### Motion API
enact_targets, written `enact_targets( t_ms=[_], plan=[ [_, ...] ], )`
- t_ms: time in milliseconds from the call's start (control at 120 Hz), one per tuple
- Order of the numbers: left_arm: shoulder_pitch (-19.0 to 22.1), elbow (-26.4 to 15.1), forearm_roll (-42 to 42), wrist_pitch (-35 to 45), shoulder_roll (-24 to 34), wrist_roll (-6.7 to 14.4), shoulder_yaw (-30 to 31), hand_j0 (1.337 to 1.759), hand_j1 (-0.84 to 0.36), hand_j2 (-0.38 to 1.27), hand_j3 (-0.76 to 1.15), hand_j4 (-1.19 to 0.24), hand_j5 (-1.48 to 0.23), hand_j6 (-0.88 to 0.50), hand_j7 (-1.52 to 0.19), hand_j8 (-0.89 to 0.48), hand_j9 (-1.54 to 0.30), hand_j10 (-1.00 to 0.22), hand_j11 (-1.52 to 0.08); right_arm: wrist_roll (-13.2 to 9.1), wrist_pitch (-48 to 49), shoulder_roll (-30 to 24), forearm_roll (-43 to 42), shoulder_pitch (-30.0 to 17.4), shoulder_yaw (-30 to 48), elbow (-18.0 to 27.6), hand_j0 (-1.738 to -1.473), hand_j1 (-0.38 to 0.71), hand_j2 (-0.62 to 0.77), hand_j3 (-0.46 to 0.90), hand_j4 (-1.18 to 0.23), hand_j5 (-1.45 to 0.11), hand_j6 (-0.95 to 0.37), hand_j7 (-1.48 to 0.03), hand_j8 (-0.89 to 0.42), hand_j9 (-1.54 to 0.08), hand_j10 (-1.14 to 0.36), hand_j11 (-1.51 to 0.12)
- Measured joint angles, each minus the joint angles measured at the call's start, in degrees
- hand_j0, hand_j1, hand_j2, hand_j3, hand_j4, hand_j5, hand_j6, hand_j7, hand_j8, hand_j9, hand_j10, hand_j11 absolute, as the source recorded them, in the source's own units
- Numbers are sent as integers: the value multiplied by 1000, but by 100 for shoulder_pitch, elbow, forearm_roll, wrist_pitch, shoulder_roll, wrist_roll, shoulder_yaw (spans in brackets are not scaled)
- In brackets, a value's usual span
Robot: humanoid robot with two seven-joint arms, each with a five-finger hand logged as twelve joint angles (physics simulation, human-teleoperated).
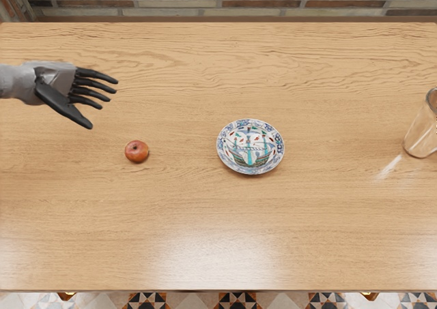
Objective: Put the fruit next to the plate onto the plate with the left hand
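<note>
While the apple [136, 151] sat left of the plate [226, 136], our left hand [68, 91] hung farther left, spread, empty. Approach step, we judged; descend-and-grasp next.

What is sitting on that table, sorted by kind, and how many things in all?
Fruit: 1, a red apple
Plates: 1, a patterned plate
Glasses: 1, a clear glass at the right edge
Total: 3
The robot hand, open at the left, is not counted.
</note>
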Motion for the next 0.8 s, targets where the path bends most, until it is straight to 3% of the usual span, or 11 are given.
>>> enact_targets(
  t_ms=[117, 200, 333, 433, 608, 725, 800],
  plan=[
    [10, -21, 223, 37, 26, 2, -1, 1657, 53, 51, 0, -248, -322, -248, -322, -248, -322, -248, -322, 5, 0, 0, -17, -3, -155, -4, -1657, -309, -7, 0, -33, -43, -33, -43, -33, -43, -33, -43],
    [34, -28, 633, 492, 26, 27, 3, 1657, 51, 51, 0, -250, -324, -250, -324, -250, -324, -250, -324, 6, -1, 0, -11, -20, -215, -9, -1658, -310, -7, 0, -33, -43, -33, -43, -33, -43, -33, -43],
    [183, -109, 1623, 1489, -14, 284, 37, 1658, 50, 52, 0, -252, -326, -253, -326, -252, -326, -252, -326, 7, -1, 0, -4, -30, -251, -11, -1658, -310, -7, 0, -33, -43, -33, -43, -33, -43, -33, -43],
    [82, -1024, 2399, 3040, 56, 398, 437, 1658, 50, 52, 0, -253, -326, -254, -326, -253, -326, -253, -326, 7, -1, 0, -4, -32, -259, -12, -1658, -310, -7, 0, -33, -43, -33, -43, -33, -43, -33, -43],
    [-594, -2568, 2968, 5152, -209, 525, 1570, 1658, 52, 53, 0, -253, -325, -253, -325, -253, -325, -252, -325, 7, -1, 0, -3, -34, -263, -12, -1658, -310, -7, 0, -33, -43, -33, -43, -33, -43, -33, -43],
    [-1087, -3065, 3109, 5939, -1057, 830, 2422, 1658, 40, 54, 0, -262, -337, -262, -337, -262, -337, -261, -337, 7, -1, 0, -4, -34, -264, -12, -1658, -310, -7, 0, -33, -43, -33, -43, -33, -43, -33, -43],
    [-1141, -3196, 3141, 6299, -1233, 1025, 2799, 1658, 29, 56, 0, -271, -349, -271, -349, -271, -349, -270, -349, 7, -1, 0, -2, -34, -264, -12, -1658, -310, -7, 0, -33, -43, -33, -43, -33, -43, -33, -43]
  ],
)
